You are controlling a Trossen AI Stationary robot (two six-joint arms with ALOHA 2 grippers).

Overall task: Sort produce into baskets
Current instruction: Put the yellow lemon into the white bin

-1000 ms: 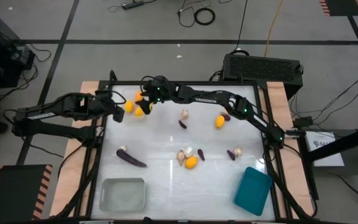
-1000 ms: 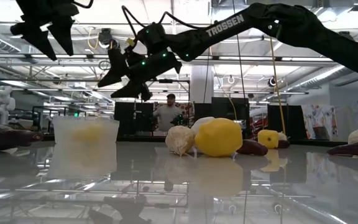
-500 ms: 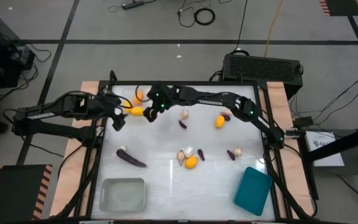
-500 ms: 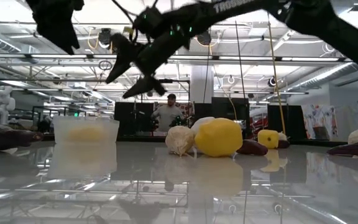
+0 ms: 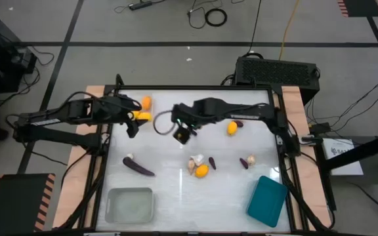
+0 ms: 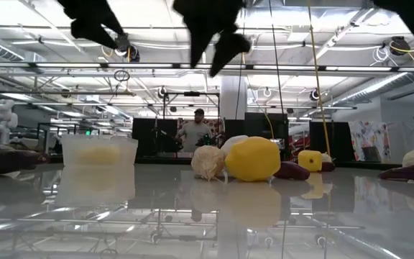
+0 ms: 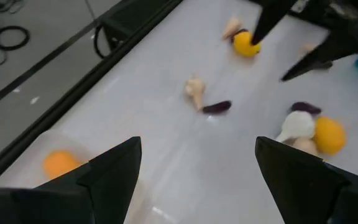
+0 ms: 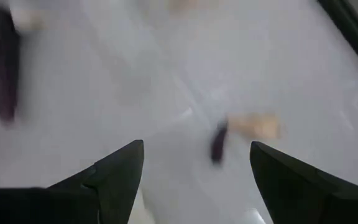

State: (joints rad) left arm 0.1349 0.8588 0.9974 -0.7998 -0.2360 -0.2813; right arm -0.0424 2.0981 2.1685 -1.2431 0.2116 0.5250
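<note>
The right gripper, fingers apart and empty, has swung from the clear basket toward the table's middle, leaving orange fruits there. The left gripper, also spread, hovers beside that basket. More produce likely comes next.

On my desk, the long dark purple eggplant lies flat near the translucent greyish rectangular tray. A pale knobbly bulb touches a rounded orange-yellow fruit mid-desk. The teal rectangular tray sits tilted at the front right corner.
</note>
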